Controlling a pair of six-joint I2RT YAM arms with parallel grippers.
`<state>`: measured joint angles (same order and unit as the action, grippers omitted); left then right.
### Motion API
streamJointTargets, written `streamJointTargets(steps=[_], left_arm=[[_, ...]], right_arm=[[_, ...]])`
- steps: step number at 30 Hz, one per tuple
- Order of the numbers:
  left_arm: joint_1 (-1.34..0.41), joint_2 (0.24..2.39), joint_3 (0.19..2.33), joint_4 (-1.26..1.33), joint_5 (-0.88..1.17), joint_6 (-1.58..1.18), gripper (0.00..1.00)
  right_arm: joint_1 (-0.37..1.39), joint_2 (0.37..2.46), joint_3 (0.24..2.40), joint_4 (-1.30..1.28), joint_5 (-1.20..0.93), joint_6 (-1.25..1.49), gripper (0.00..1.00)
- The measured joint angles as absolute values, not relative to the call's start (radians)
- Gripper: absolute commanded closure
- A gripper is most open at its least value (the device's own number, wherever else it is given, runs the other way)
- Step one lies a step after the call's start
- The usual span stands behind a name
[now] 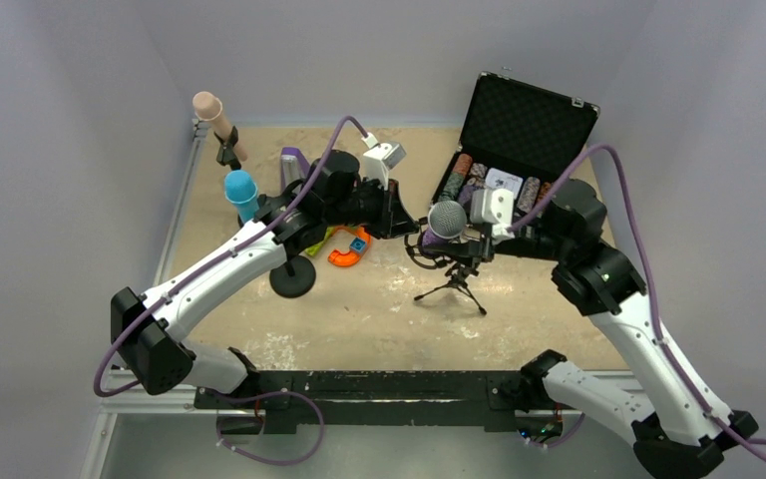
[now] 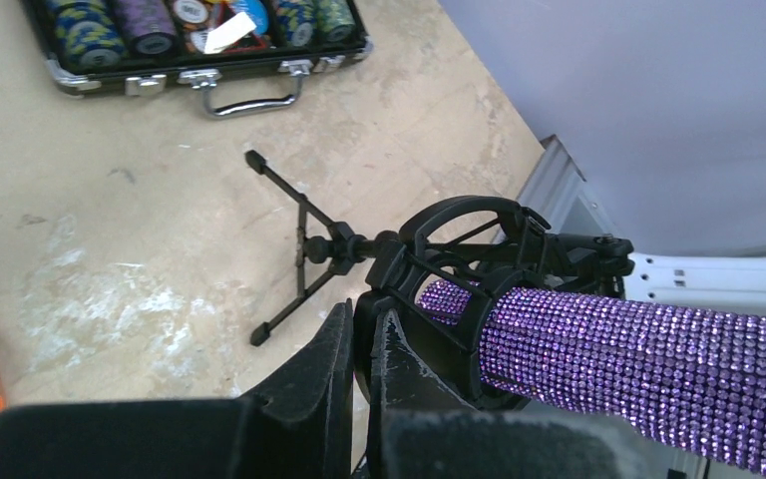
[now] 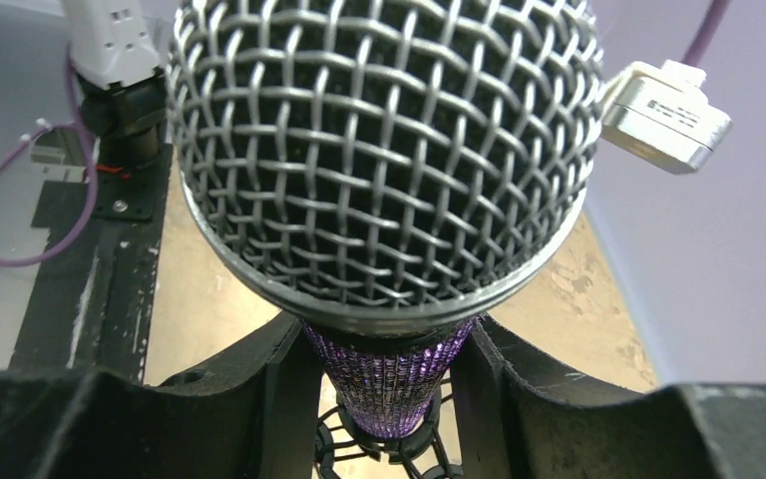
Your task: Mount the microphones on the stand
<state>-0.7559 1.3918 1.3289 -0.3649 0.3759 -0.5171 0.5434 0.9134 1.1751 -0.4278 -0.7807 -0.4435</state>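
The glittery purple microphone (image 1: 447,220) with its silver mesh head (image 3: 384,150) stands in the black shock mount (image 2: 459,225) of the small tripod stand (image 1: 454,284). My right gripper (image 3: 389,349) is shut on its purple body (image 2: 638,354) just below the head. My left gripper (image 2: 364,319) comes in from the left, its fingers pinched shut on the mount's thin black rim. The pale pink microphone (image 1: 214,115) and the light blue microphone (image 1: 242,192) sit clipped on the taller round-based stand (image 1: 292,277) at the back left.
An open black case (image 1: 529,120) of poker chips lies at the back right, its handle (image 2: 249,100) facing the tripod. An orange object (image 1: 349,249) lies under my left arm. A purple metronome (image 1: 292,165) stands behind that arm.
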Motion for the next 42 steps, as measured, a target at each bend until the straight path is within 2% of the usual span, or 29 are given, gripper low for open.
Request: streamJointTargets(steps=[4,10,16,28,33,37,42], left_arm=[[-0.772,1.39,1.329,-0.344,0.424,-0.533,1.0],[-0.764,1.39,1.329,-0.305,0.436,-0.539,1.0],[-0.755,1.39,1.329,-0.253,0.442,-0.542,1.0],[-0.757,1.387,1.337,-0.187,0.517,-0.575,1.0],[-0.752,1.394,1.341,-0.212,0.508,-0.575,1.0],[-0.751,1.418,1.364,-0.262,0.51,-0.57,1.0],[-0.749,1.451,1.374,-0.353,0.499,-0.558,1.0]], right_arm=[[0.529,0.899,1.219,-0.488,-0.854,-0.445,1.0],[0.505,1.037,1.398,-0.544,-0.847,-0.294,1.0],[0.403,1.129,1.547,-0.621,-0.884,-0.149,1.0],[0.312,1.104,1.561,-0.55,-1.025,0.019,1.0],[0.348,1.108,1.569,-0.608,-0.94,-0.036,1.0],[0.507,1.138,1.597,-0.686,-0.79,-0.175,1.0],[0.659,1.122,1.505,-0.694,-0.584,-0.32,1.0]])
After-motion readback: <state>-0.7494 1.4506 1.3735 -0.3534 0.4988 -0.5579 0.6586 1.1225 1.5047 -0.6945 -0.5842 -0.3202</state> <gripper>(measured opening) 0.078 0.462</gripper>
